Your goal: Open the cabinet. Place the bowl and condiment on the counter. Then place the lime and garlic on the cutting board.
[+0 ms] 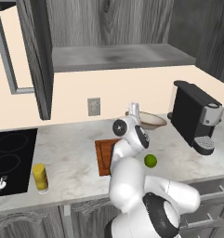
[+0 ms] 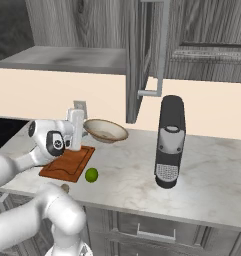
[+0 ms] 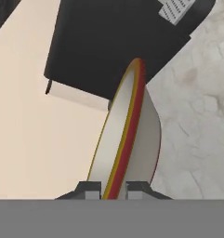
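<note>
Pinching the brown rim of the bowl [image 3: 127, 135] between its two dark tips, the hand [image 3: 114, 189] grips the cream-beige dish at the back of the surface [image 1: 76, 158], close to the pale wall and its grey outlet [image 1: 94, 106]. From the right base view the hand [image 2: 76, 131] points sideways to the right, at the bowl's [image 2: 106, 131] left edge, and the dish sits tilted, just behind the cutting board [image 2: 68, 163]. Marbled stone runs wide and mostly bare around it. On that stone the lime [image 2: 91, 174] lies off the board, just beside its front corner, and a small brownish lump, likely the garlic [image 2: 65, 188], shows near the front lip, partly hidden by the arm. Well to the left, the yellow condiment [image 1: 40, 177] stands upright at the edge of the black cooktop [image 1: 11, 160]. A black coffee machine [image 2: 170, 142] closes the right side, with open stone between it and the bowl. Overhead, the cabinet [image 1: 118, 56] has its doors [image 1: 36, 56] swung wide, its grey shelf exposed.
</note>
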Robot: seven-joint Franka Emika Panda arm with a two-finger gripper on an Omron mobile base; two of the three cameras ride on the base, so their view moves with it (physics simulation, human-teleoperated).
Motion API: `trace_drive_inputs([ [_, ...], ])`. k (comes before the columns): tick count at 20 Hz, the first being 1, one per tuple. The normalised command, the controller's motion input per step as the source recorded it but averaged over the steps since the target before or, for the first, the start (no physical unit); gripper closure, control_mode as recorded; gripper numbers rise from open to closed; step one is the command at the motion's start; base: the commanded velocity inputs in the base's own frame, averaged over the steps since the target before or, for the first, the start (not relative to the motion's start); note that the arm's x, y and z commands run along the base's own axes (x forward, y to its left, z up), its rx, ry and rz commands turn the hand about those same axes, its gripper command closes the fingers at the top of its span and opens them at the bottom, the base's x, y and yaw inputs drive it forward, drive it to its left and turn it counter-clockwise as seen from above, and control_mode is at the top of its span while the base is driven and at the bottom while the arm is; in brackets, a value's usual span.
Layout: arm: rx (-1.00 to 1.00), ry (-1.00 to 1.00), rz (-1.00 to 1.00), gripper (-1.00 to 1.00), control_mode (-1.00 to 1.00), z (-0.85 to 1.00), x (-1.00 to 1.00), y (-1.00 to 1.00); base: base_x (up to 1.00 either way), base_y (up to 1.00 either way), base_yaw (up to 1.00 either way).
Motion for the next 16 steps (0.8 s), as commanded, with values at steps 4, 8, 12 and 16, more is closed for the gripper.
trace_drive_inputs([
  [4,0.01,-0.04,-0.20,1.00,-1.00,-0.16,0.29,0.06,0.00,0.00,0.00],
  [8,0.03,-0.03,-0.19,1.00,-1.00,-0.18,0.23,0.04,0.00,0.00,0.00],
  [12,0.05,-0.02,-0.15,1.00,-1.00,-0.23,0.20,0.02,0.00,0.00,0.00],
  [16,0.09,-0.04,-0.04,1.00,-1.00,-0.35,0.19,0.00,0.00,0.00,0.00],
])
